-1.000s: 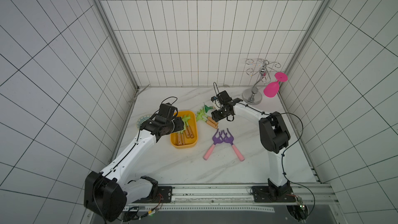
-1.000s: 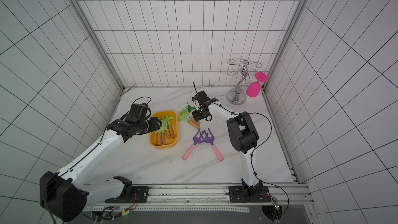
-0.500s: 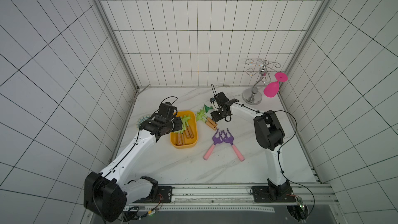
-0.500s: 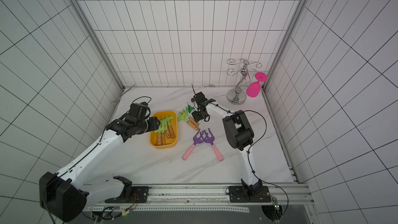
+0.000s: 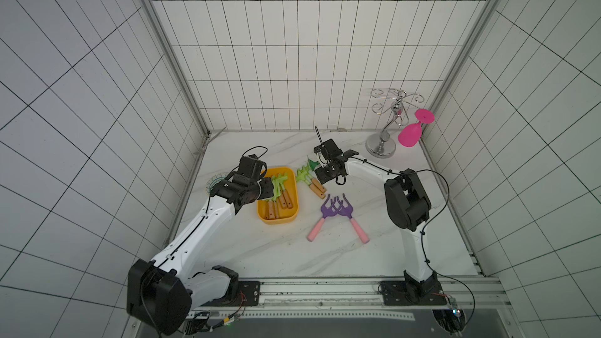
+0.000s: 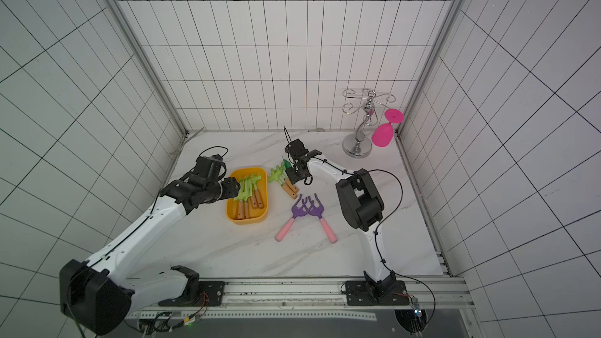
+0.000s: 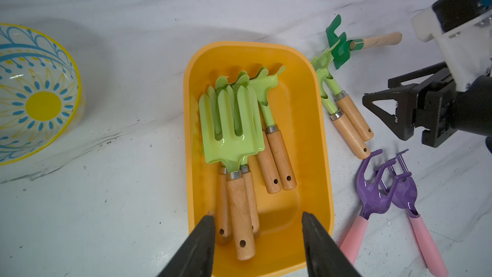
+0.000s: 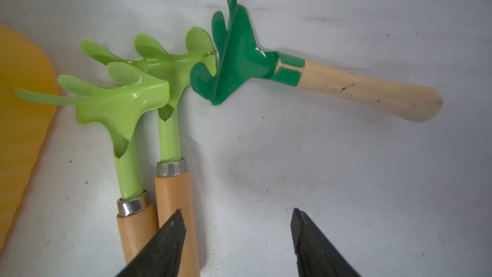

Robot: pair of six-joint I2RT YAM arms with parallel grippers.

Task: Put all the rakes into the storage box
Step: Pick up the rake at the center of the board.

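Looking through the left wrist camera, I count five light-green rakes (image 7: 231,126) lying inside the storage box (image 7: 190,155), their wooden handles toward the lens. The left gripper (image 7: 257,217) hovers over that end, fingers apart and holding nothing.

In a top view a loose light-green pair (image 5: 310,183) lies on the table at the box's 2 o'clock, just beside its rim. The right gripper (image 8: 237,213) hangs beside their handles, fingers spread and empty. Only the wrist views show me the dark green rake (image 8: 239,62) whole, with its head against the pair's heads. From above, the right gripper hides most of it.

Two purple rakes (image 5: 338,216) with pink handles sit at the box's 4 o'clock, heads overlapping. The patterned bowl (image 7: 37,94) lies at 9 o'clock, and from above only a sliver shows behind the left arm.

The top views alone give me the chrome stand (image 5: 385,125) and pink glass (image 5: 410,134) in the far 1 o'clock corner. The table (image 5: 276,255) is white marble, enclosed by white tiled walls (image 5: 292,60).
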